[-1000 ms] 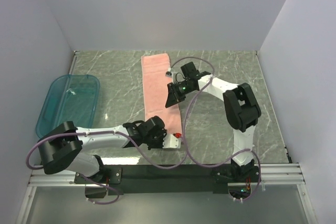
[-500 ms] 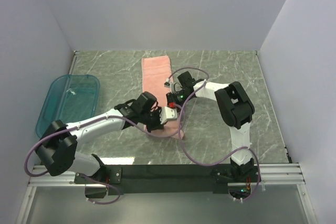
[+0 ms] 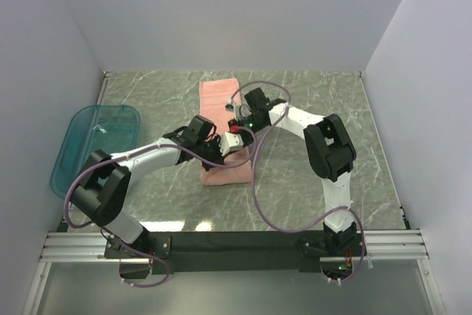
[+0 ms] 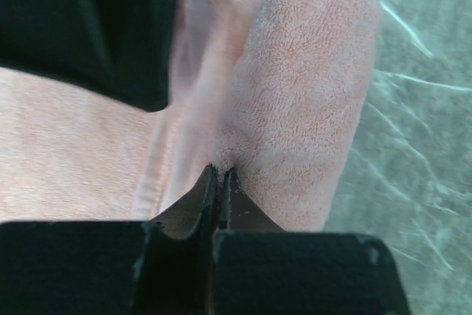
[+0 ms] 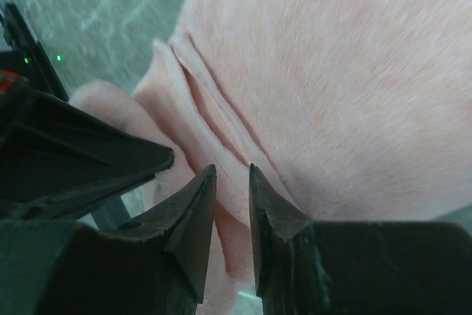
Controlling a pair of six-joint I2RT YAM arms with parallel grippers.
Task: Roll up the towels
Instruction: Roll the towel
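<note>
A: In the last half second the left gripper [image 3: 231, 142] has travelled away from the arm bases, taking the near end of the salmon-pink towel [image 3: 219, 96] with it. A second ago that cloth lay flat at full length.

B: Seen from above, the near part is now doubled over into a thick fold. It lies on the marbled table [image 3: 324, 101] between the two arms, and the far part lies flat toward the back wall.

A: The left gripper's fingers [image 4: 192, 212] are pressed tight together, with a nip of terry caught at their tips. In the left wrist view the plump fold rises just beyond them.

B: The right gripper [image 3: 237, 122] sits just beside the left one, over the towel's right side. Its fingers [image 5: 184, 219] stand close with a slim gap between them, and a pleat of cloth runs into that gap. Whether they actually bite the fabric, I cannot tell.

A: From overhead the two grippers look very nearly in contact.

B: The teal plastic tray [image 3: 88, 156] rests well apart from them, at the table's left side.
</note>
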